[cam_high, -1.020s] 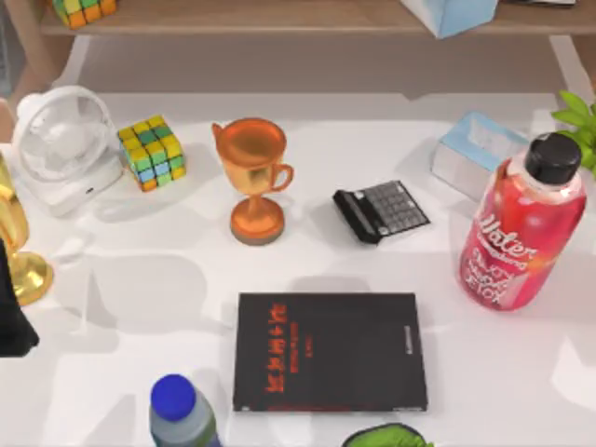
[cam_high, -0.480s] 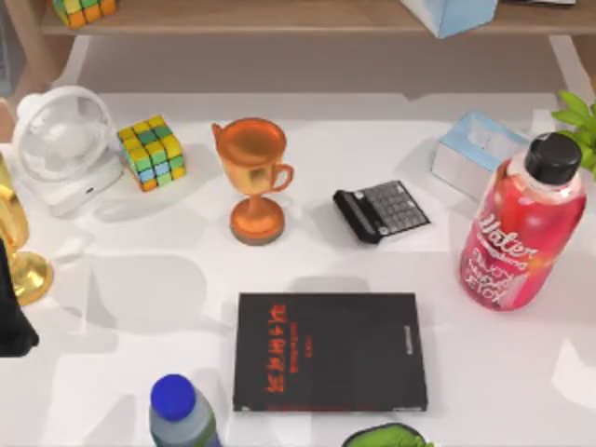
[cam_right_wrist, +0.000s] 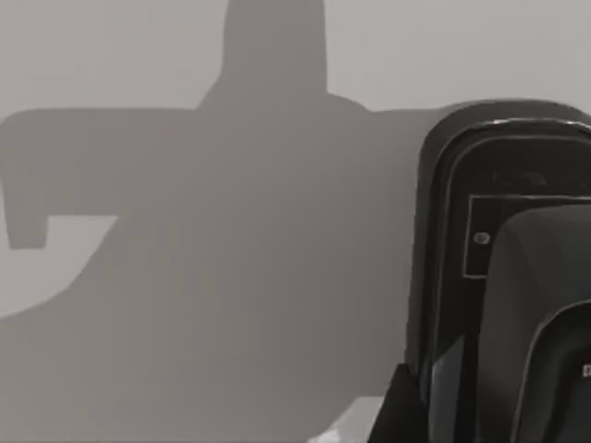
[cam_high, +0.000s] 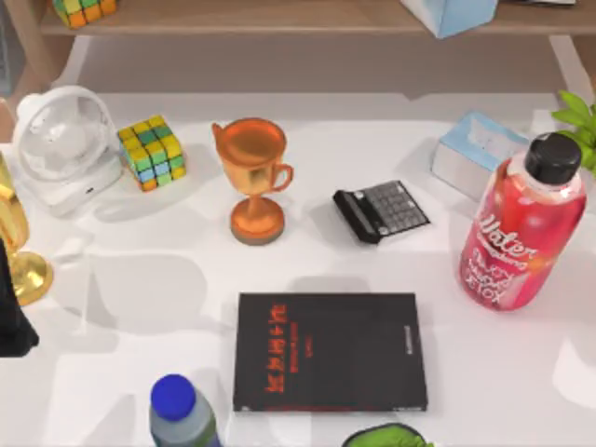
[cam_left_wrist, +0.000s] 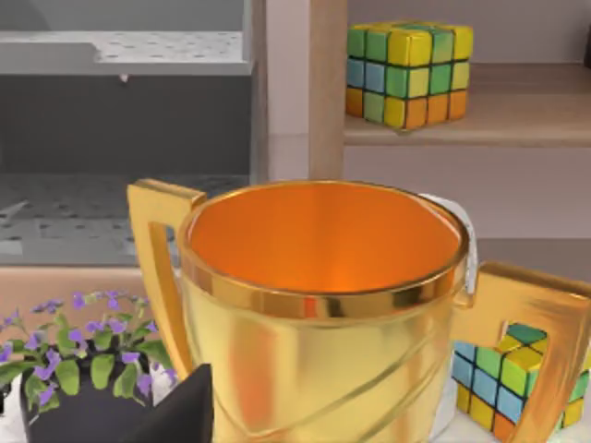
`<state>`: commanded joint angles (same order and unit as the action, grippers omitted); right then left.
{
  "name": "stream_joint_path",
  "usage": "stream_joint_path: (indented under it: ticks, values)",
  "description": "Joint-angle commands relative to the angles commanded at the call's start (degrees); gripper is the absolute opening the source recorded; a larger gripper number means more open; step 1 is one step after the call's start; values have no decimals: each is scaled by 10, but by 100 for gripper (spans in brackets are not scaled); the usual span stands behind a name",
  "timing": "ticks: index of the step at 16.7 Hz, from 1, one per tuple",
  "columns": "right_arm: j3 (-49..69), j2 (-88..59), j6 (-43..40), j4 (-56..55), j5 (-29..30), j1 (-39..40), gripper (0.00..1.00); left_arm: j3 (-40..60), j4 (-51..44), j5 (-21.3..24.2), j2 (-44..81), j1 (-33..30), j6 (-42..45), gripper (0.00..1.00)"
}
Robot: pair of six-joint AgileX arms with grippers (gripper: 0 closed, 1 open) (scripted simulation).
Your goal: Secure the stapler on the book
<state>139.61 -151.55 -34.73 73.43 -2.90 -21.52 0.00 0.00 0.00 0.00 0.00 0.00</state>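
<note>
White bench (cam_high: 307, 270) with a wooden shelf (cam_high: 279, 19) running behind it, and a lot of clutter. The book (cam_high: 331, 352) lies flat toward the near middle of the bench, black cover up, red characters on its left side, and nothing is on top of it.

Honestly I can't pick out the stapler for sure. The right wrist view has a glossy dark rounded thing (cam_right_wrist: 503, 277) up close over a plain grey surface. That might be it, or it might be part of the arm. I can't tell, and I can't tell whether the right hand is released or clenched either.

The left arm (cam_high: 11, 321) sits at the bench's left edge beside the gold trophy (cam_high: 19, 261), which is right in front of its wrist camera. Same story with the left hand: no way to say whether it's released or clenched.

My read is that this is the very start, so the step in hand is finding and reaching the stapler. After that it needs a firm grasp, then a carry over the book's cover, clear of the orange cup (cam_high: 253, 177), the calculator (cam_high: 380, 211) and the red bottle (cam_high: 521, 228).

Compared with a second ago, nothing on the bench has shifted. The book and the left arm are exactly where they were.
</note>
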Motion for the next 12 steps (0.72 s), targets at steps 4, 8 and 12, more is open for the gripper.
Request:
stream_joint_path:
  ticks: [4, 8, 12]
  values:
    - [0, 0, 0, 0, 0, 0, 0, 0, 0, 0, 0, 0, 0, 100]
    - [0, 0, 1, 0, 0, -1, 0, 0, 0, 0, 0, 0, 0, 100]
    - [0, 27, 15, 16, 16, -3, 0, 0, 0, 0, 0, 0, 0, 100]
